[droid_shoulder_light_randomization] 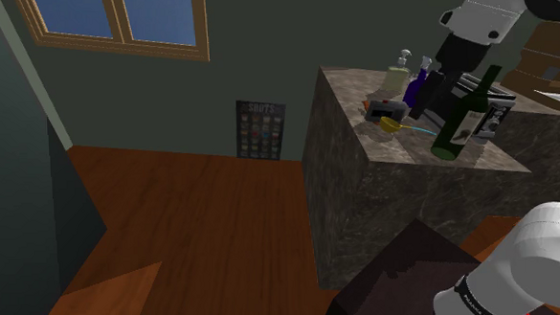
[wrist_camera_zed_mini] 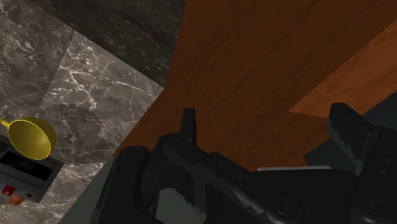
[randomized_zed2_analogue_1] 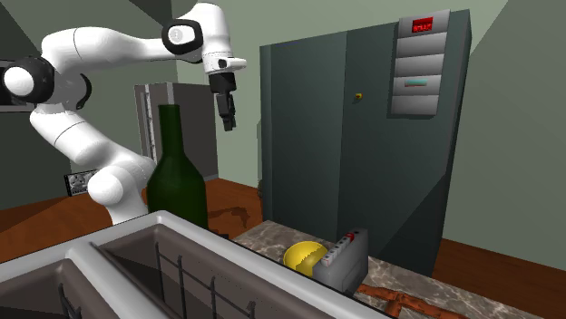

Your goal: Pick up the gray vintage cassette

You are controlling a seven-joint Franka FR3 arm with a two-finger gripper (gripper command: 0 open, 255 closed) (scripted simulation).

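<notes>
the pincer (randomized_zed2_analogue_1: 226,123), fingers apart and holding nothing, hangs above the counter (wrist_camera_zed_mini: 95,83) edge, while the gray cassette (wrist_camera_zed_mini: 25,168) lies on the counter just beside the yellow scoop (wrist_camera_zed_mini: 30,137), off to one side of the pincer, so i judge it must first move sideways.

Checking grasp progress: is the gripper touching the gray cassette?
Apart. The second exterior view shows the gripper high in the air, far from the cassette.

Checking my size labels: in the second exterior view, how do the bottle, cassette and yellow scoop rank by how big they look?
1. bottle: clearly the largest, though it also seems nearer the camera.
2. cassette
3. yellow scoop: only a little smaller than the cassette beside it, so this is a close call.
</notes>
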